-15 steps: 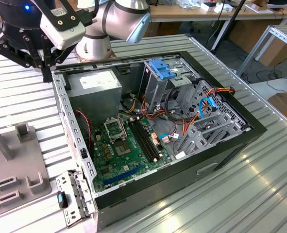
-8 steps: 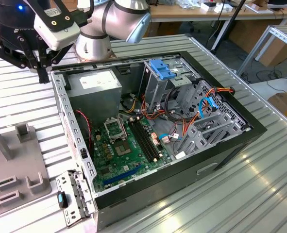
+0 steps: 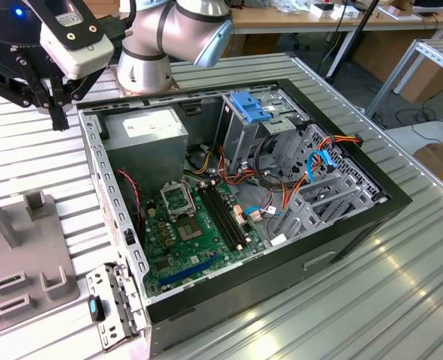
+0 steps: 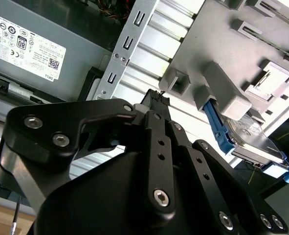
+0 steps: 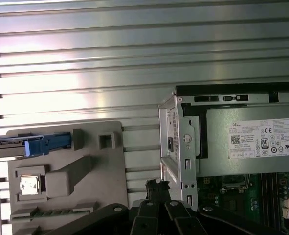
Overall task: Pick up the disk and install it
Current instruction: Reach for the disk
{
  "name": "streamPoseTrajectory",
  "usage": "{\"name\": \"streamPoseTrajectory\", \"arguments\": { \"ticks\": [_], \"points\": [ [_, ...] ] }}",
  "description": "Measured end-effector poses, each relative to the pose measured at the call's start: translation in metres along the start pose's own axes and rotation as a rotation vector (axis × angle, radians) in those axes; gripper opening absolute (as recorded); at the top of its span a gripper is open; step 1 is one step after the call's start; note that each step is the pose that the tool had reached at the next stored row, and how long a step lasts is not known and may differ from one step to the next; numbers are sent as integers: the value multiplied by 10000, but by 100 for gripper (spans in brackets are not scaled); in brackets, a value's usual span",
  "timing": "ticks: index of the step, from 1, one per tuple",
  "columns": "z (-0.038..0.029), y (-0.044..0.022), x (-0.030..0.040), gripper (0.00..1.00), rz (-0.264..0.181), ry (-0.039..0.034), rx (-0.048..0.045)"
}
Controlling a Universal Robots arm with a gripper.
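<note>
Gripper point(image 4: 156, 98) had its fingers pressed together, holding nothing. On the exterior view's left lay a grey holder point(image 3: 56, 262); the disk point(image 4: 254, 142) stood on edge in it, apart from the computer case point(image 3: 101, 195). It seemed stiff, heavy and shock-sensitive; its flat metal faces, not the blue rails point(image 4: 217, 129), offered the best hold.

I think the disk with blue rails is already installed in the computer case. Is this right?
Not right. The disk with blue rails is not yet installed: it sits in the grey fixture outside the computer case, as the second wrist view shows.
</note>
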State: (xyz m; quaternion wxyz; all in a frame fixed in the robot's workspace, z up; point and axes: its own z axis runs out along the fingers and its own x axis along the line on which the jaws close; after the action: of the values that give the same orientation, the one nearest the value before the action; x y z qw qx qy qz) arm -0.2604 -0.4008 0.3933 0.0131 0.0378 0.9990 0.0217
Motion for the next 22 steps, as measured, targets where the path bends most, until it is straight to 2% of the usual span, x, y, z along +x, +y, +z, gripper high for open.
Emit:
{"name": "streamPoseTrajectory", "arguments": {
  "ticks": [3,13,18,22],
  "points": [
    [-1,-2,22,11,1,0,0],
    [-1,-2,28,11,1,0,0],
    [-2,-6,82,11,1,0,0],
    [-2,-7,88,11,0,0,0]
  ]
}}
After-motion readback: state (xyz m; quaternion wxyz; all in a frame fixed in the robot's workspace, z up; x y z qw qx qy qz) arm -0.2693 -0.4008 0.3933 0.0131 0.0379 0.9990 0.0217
